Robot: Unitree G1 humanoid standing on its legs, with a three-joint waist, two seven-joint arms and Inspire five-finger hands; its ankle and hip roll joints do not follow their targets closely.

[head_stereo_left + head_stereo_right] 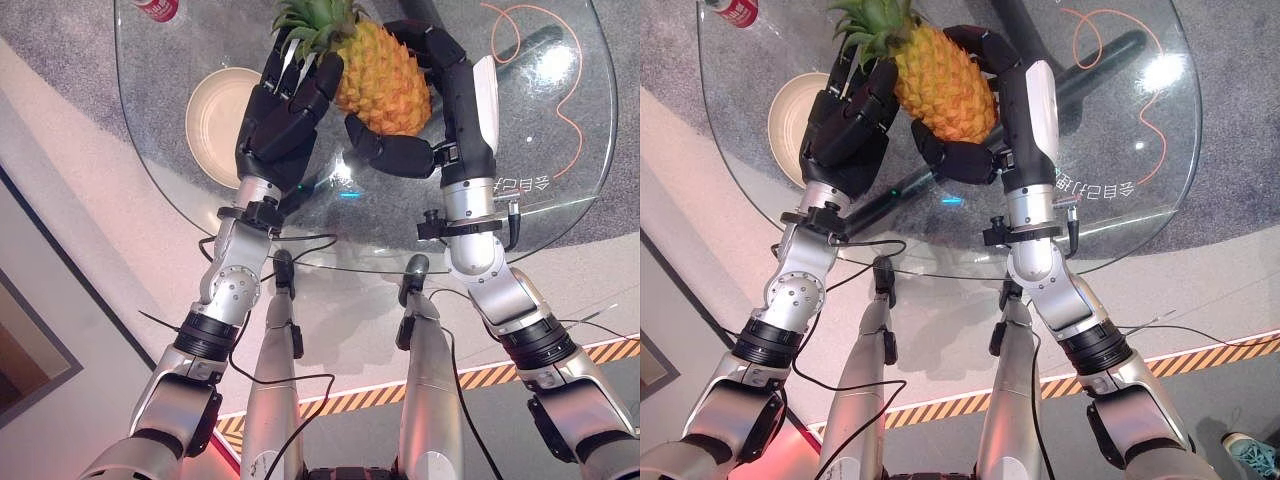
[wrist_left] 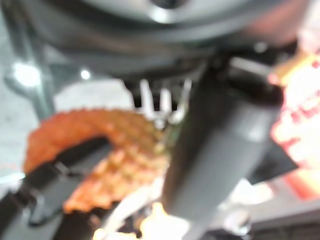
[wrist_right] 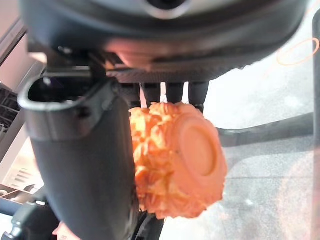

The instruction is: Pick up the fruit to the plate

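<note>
The left hand (image 1: 283, 118) is open and the right hand (image 1: 425, 110) curls fingers around the pineapple (image 1: 383, 80), its crown pointing toward the plate (image 1: 215, 110) on the robot's left.

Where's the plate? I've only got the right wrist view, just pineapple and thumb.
Observer: The plate sits on the glass table, to the robot's left of the pineapple.
Operator: What's the left hand doing?
Observer: The left hand is at the pineapple's leafy end, fingers open beside it.
Operator: And the right hand?
Observer: The right hand wraps the base end, thumb underneath.
Operator: Anything else on the table?
Observer: A red can at the far edge.
</note>
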